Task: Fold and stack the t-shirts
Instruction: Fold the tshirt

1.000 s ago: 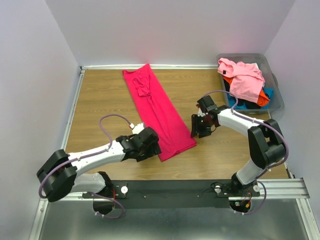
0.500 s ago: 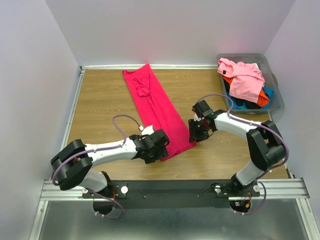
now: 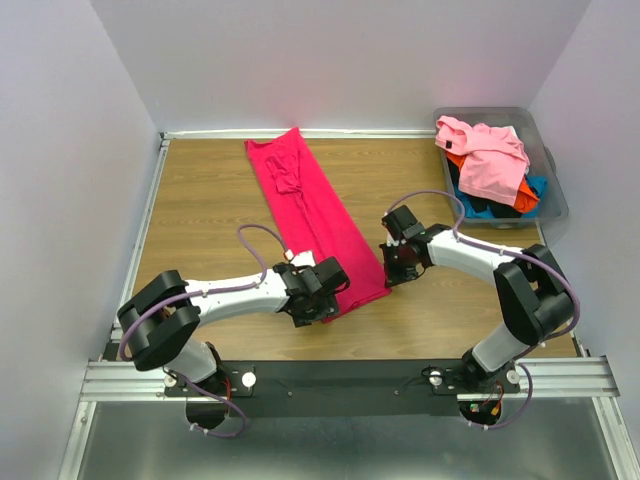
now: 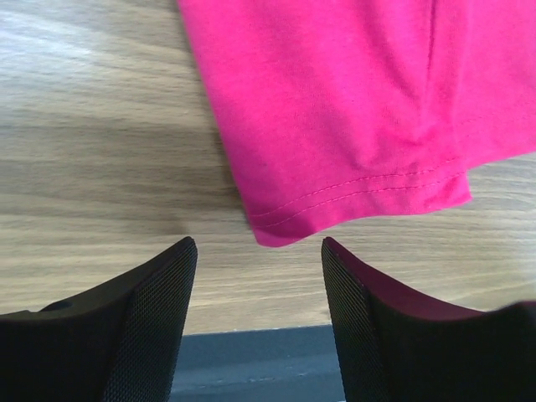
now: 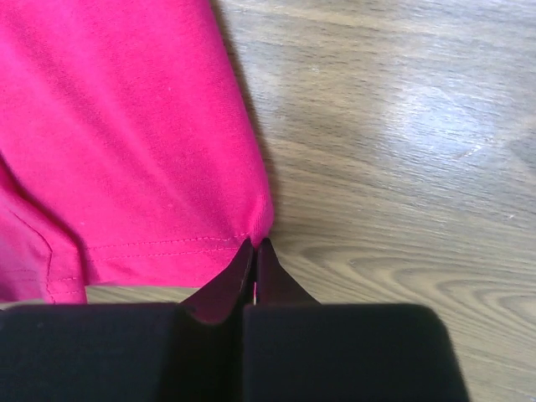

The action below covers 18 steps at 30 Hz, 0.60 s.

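The crimson t-shirt [image 3: 310,215] lies as a long folded strip on the wooden table, running from the back wall toward me. My left gripper [image 3: 332,297] is open just short of the strip's near left corner. In the left wrist view the hem [image 4: 352,188] lies ahead of the left gripper [image 4: 258,247], with nothing between its fingers. My right gripper [image 3: 390,270] sits at the near right corner. In the right wrist view the right gripper [image 5: 255,244] is shut, pinching the hem corner of the crimson t-shirt [image 5: 126,126]. Other t-shirts, pink [image 3: 490,150], orange [image 3: 525,200] and blue [image 3: 538,185], are piled in the bin.
The grey plastic bin [image 3: 555,195] stands at the back right against the wall. White walls close in the table on the left, back and right. The black mounting rail [image 3: 350,375] runs along the near edge, just behind the left gripper.
My left arm has swung right to the shirt's near left corner, its jaws narrowing a little. My right gripper has edged toward me onto the near right corner and shut.
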Tool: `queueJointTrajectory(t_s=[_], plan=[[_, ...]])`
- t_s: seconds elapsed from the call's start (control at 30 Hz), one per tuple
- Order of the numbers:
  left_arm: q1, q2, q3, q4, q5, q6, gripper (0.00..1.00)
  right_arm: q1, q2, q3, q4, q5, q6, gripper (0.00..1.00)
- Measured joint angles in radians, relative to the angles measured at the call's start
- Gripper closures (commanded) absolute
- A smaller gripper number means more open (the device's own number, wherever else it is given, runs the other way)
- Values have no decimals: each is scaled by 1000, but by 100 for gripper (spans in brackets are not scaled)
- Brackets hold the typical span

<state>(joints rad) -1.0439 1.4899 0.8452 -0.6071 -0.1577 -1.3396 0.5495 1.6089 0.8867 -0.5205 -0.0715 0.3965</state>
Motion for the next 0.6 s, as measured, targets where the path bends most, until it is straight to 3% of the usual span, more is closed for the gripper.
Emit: queueJointTrajectory(t_s=[0.6], plan=[[-17,67,84,-117,-47,-42,41,21,0,0,1,0,-5,99]])
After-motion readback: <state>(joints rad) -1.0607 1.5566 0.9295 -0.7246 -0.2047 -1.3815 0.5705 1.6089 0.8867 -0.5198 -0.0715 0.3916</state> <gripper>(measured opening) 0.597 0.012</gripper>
